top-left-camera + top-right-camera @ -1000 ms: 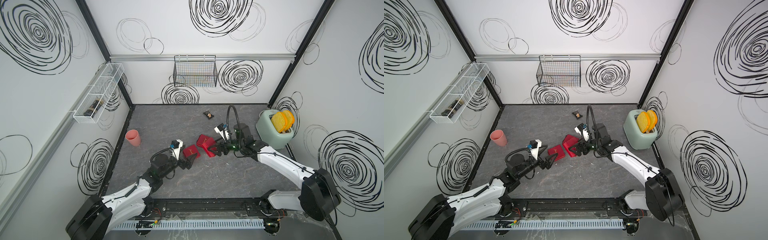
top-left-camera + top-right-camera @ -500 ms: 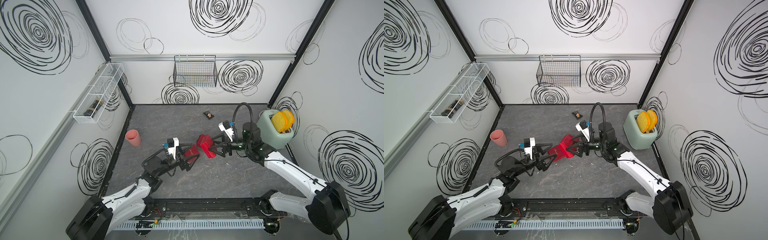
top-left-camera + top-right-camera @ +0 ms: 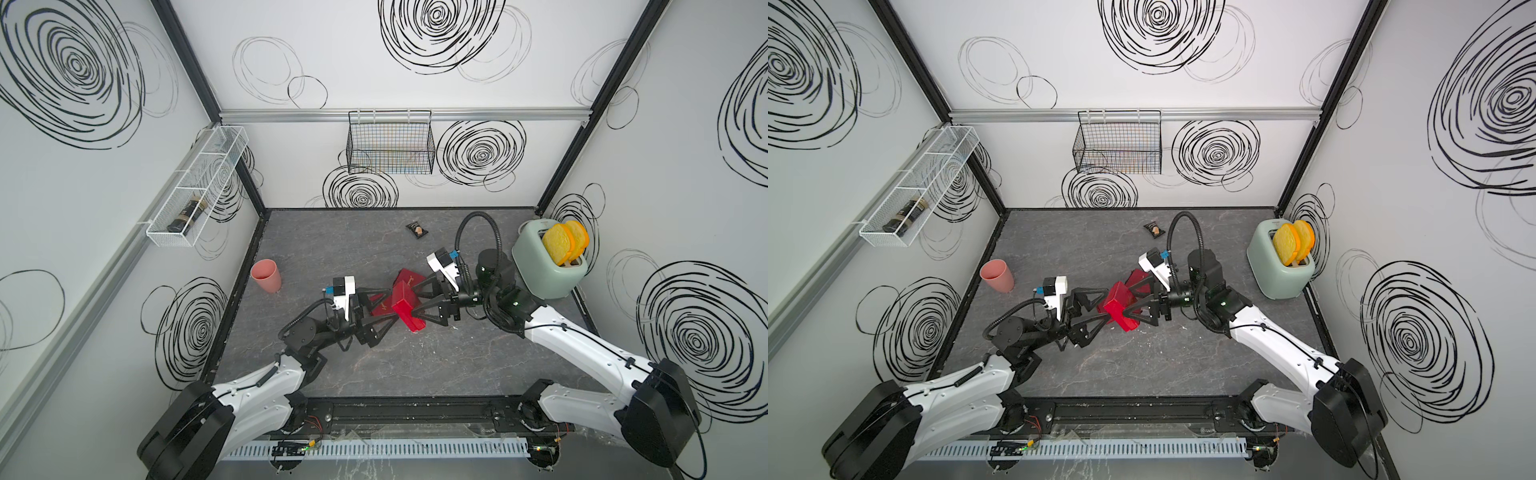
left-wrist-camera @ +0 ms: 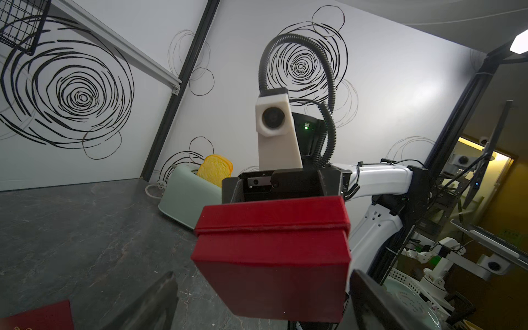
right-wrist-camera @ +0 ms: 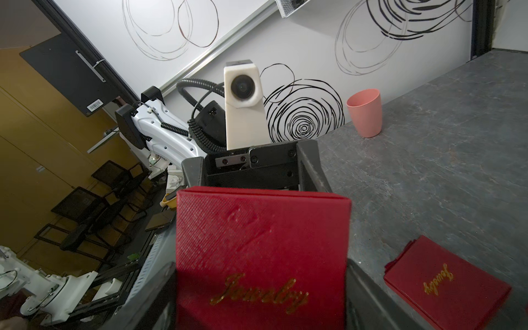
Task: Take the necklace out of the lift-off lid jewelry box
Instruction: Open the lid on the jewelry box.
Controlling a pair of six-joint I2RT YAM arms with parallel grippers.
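Note:
A red jewelry box (image 3: 409,309) (image 3: 1119,309) hangs above the table between both arms. My right gripper (image 5: 260,264) is shut on its sides, the gold "Jewelry" lid (image 5: 261,251) facing that wrist camera. My left gripper (image 4: 263,273) stands open around the opposite end, where the seam between lid and base (image 4: 271,257) shows. One finger (image 4: 160,297) is clearly apart from the box and the other finger (image 4: 371,297) is close beside it. The box is closed, so the necklace is hidden.
Two more red boxes lie on the table, one behind (image 3: 409,276) and one under the left gripper (image 3: 381,306). A pink cup (image 3: 266,275) stands left, a mint toaster (image 3: 548,270) right, a small dark packet (image 3: 417,230) at the back. A wire basket (image 3: 390,143) hangs on the back wall.
The right gripper has lifted the jewelry box off the table and turned it on its side. The left arm has risen and brought its open fingers around the box's other end.

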